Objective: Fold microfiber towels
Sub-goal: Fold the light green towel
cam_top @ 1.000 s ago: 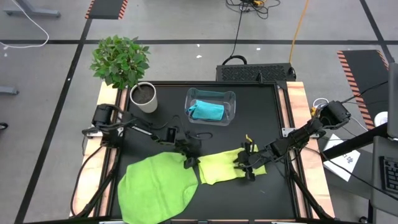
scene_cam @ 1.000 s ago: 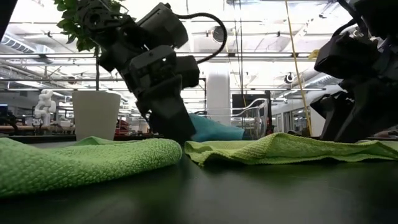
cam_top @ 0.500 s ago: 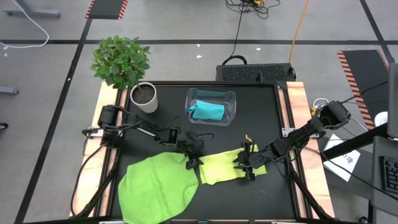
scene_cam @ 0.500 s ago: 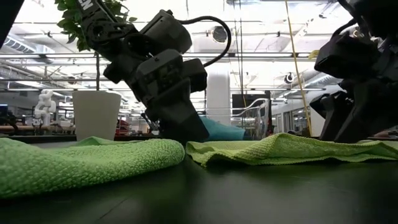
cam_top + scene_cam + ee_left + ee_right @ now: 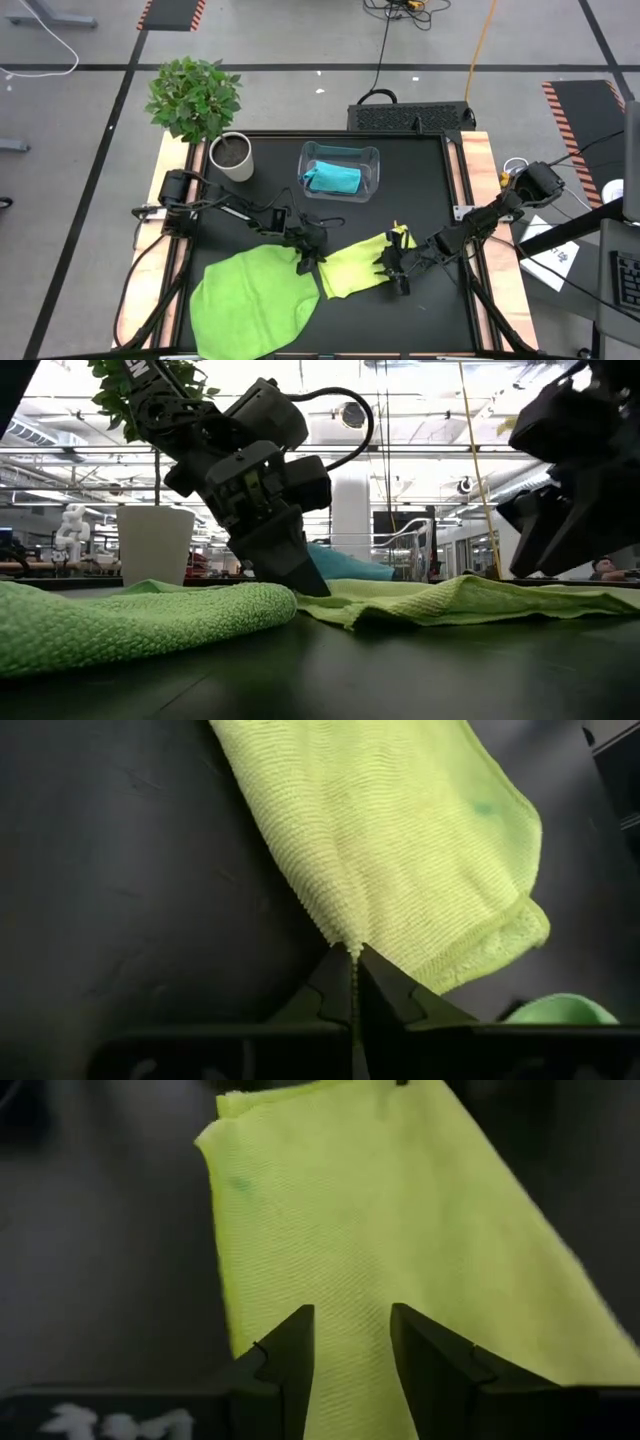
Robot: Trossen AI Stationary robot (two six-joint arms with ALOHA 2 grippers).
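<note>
At far left, potted plant (image 5: 205, 115). Near front, bright green towel (image 5: 250, 300); left gripper (image 5: 311, 262) pinching pale yellow-green towel (image 5: 360, 265) edge; right gripper (image 5: 392, 273) open above its right side. Behind, plastic bin (image 5: 371, 175) holding blue towel (image 5: 333, 177).

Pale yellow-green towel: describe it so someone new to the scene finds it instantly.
On the black table, look at the front half, between the two arms. The pale yellow-green towel lies there, pinched at one edge by the left gripper, with the right gripper open above it. It is smaller and yellower than the bright green towel beside it, and unlike the turquoise towel it is not in the clear bin.
</note>
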